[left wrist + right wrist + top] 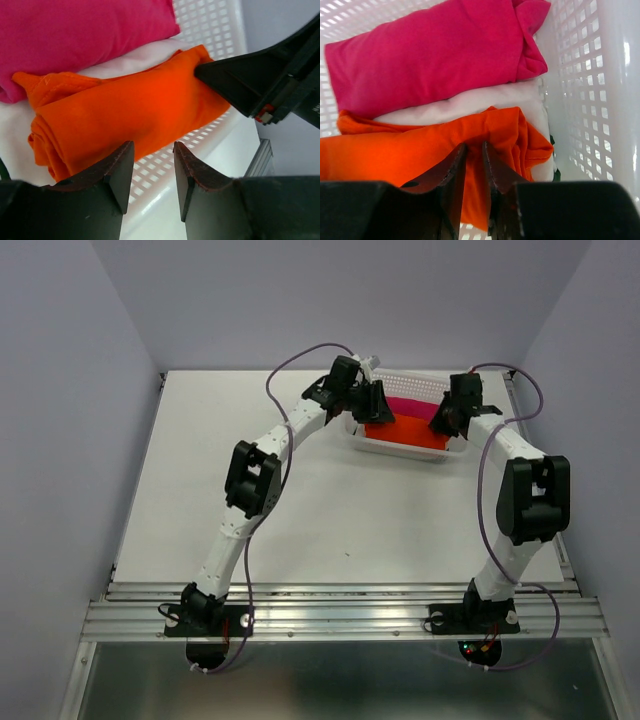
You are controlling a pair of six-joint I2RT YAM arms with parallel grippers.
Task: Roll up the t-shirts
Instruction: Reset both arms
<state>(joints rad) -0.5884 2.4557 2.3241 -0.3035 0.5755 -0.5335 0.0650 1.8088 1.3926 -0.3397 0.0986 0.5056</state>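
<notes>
Pale grey walls point(60, 390) enclose a white worktop point(250, 530), seen from above. Two black-and-white arms reach from the near edge to a white lattice basket point(410, 377) at the far side.

The orange-red t-shirt point(405, 430) lies in the basket along its near wall, loosely rolled into a thick tube (its coiled end shows in the left wrist view). Behind it, a pink bundle point(410, 405) lies against the far wall. A white cloth point(485, 102) lies between the two, partly under both.

The left hand point(372, 402) hangs over the basket's left end. In its own view its fingers point(120, 170) stand apart above the rim, and lattice, smooth rim and white worktop show between them, with the t-shirt's edge; the t-shirt point(130, 115) lies just beyond.

The right hand point(440, 420) is at the t-shirt's right end. Its fingers point(455, 170) are nearly together, pinched on a fold of the orange fabric point(395, 155).
</notes>
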